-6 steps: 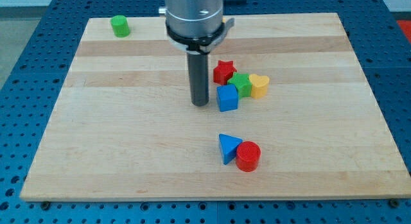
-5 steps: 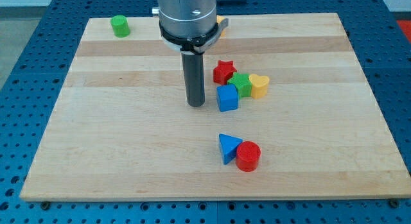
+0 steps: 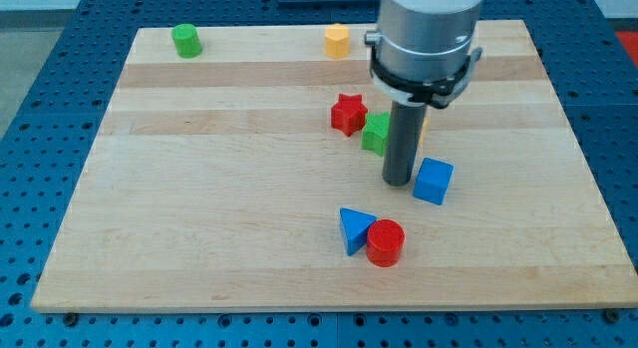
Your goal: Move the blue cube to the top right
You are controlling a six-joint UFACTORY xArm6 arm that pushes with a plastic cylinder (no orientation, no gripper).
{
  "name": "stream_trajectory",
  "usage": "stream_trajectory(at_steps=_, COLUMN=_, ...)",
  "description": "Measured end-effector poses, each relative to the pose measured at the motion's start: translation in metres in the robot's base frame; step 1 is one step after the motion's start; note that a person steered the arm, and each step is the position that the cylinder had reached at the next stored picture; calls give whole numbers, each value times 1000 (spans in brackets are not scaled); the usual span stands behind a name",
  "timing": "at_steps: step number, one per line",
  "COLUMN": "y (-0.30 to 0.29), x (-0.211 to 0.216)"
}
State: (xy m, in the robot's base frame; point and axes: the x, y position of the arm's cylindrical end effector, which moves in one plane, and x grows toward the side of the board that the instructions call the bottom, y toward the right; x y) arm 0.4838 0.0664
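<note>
My tip (image 3: 398,180) rests on the desk (image 3: 199,238), just left of the blue cube (image 3: 433,180), near it or touching; I cannot tell which. I carry no claw, only the rod, so there is nothing to part or close.

The blue cube sits right of the desk's centre, a little below the middle, well apart from the top right corner. It is turned slightly, so one flat side roughly faces the view's bottom; being a cube, it has no long axis.

From this side, my judgement is that a push would send it rightward, not upward; I would need to get below it.

Behind the rod: green block (image 3: 376,133), partly hidden, and red star (image 3: 348,114). Below: blue triangle (image 3: 353,229) touching red cylinder (image 3: 385,242). Along the top: orange block (image 3: 338,40), green cylinder (image 3: 185,40).
</note>
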Motion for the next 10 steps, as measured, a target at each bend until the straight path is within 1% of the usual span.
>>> stream_trajectory(at_steps=1, y=-5, x=24)
stream_trajectory(at_steps=2, y=6, x=33)
stream_trajectory(at_steps=3, y=28, x=30)
stream_trajectory(at_steps=5, y=45, x=12)
stream_trajectory(at_steps=7, y=84, x=11)
stream_trajectory(at_steps=8, y=84, x=-4)
stream_trajectory(at_steps=10, y=84, x=-55)
